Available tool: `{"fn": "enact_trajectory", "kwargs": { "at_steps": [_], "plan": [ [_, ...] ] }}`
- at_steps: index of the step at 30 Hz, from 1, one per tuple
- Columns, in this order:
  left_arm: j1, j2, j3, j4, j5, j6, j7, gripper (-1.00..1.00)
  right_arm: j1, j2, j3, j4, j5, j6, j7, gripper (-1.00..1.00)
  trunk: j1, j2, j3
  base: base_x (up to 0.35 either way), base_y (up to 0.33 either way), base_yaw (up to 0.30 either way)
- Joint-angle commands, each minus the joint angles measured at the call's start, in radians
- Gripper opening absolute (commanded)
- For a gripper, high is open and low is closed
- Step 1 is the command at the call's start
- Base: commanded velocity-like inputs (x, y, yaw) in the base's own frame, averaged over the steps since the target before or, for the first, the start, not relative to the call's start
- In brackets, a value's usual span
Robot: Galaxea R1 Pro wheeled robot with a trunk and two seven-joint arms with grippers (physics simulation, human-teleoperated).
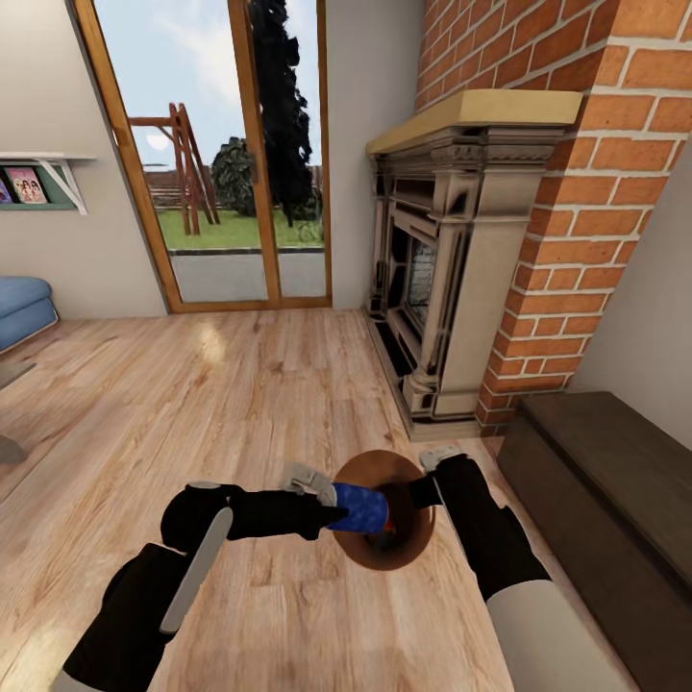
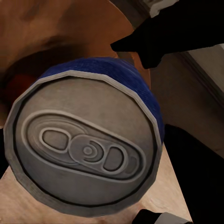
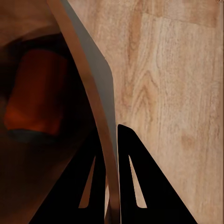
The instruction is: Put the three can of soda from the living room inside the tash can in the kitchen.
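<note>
In the head view my left gripper (image 1: 334, 507) is shut on a can of soda (image 1: 363, 509) whose blue side shows. It holds the can on its side at the mouth of the tash can (image 1: 383, 562), which hangs tilted above the living room floor. My right gripper (image 1: 426, 488) is shut on the bin's rim. The left wrist view looks onto the can's silver top (image 2: 84, 149), with the bin's brown inside (image 2: 42, 28) behind it. The right wrist view has my fingers (image 3: 140, 182) pinching the thin rim (image 3: 88, 88). An orange can of soda (image 3: 37, 93) lies inside.
A carved stone fireplace (image 1: 432, 259) and a red brick chimney (image 1: 586, 192) stand ahead to the right. A low dark bench (image 1: 615, 481) runs along the right wall. Wood-framed glass doors (image 1: 221, 154) are ahead, and a blue sofa (image 1: 19, 308) is at the far left. Wood floor (image 1: 240, 404) spreads between them.
</note>
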Motion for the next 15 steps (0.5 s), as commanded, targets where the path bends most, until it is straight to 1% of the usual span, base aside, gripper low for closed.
{"fn": "enact_trajectory", "kwargs": {
  "at_steps": [1,3,5,7,9,11,15],
  "plan": [
    [0.0,-0.005,-0.013,0.009,0.0,0.0,0.017,-1.0,0.0,0.001,0.0,-0.001,-0.014,0.001,0.006,-1.0,0.0,0.0,0.0,0.0,0.0,0.0],
    [0.0,-0.014,-0.03,0.026,-0.002,0.0,0.028,-1.0,0.0,0.008,0.001,-0.001,-0.014,0.001,0.006,-1.0,0.0,0.0,0.0,0.0,0.0,0.0],
    [0.0,-0.017,-0.034,0.034,-0.003,-0.001,0.032,-1.0,0.0,0.011,0.001,-0.002,-0.014,0.001,0.006,-1.0,0.0,0.0,0.0,0.0,0.0,0.0],
    [0.0,-0.02,-0.039,0.052,-0.004,-0.016,0.051,-1.0,0.0,0.014,0.001,-0.004,-0.014,0.001,0.006,-1.0,0.0,0.0,0.0,0.0,0.0,0.0],
    [0.0,-0.023,-0.051,0.076,-0.003,-0.04,0.086,-1.0,0.0,0.017,0.001,-0.006,-0.013,0.001,0.006,-1.0,0.0,0.0,0.0,0.0,0.0,0.0],
    [-0.001,-0.024,-0.068,0.095,-0.003,-0.06,0.105,-1.0,0.0,0.021,0.001,-0.007,-0.013,0.001,0.006,-1.0,0.0,0.0,0.0,0.0,0.0,0.0],
    [-0.001,-0.027,-0.084,0.113,-0.004,-0.079,0.129,-1.0,0.0,0.025,0.005,-0.007,-0.013,0.001,0.006,-1.0,0.0,0.0,0.0,0.0,0.0,0.0]
  ]
}}
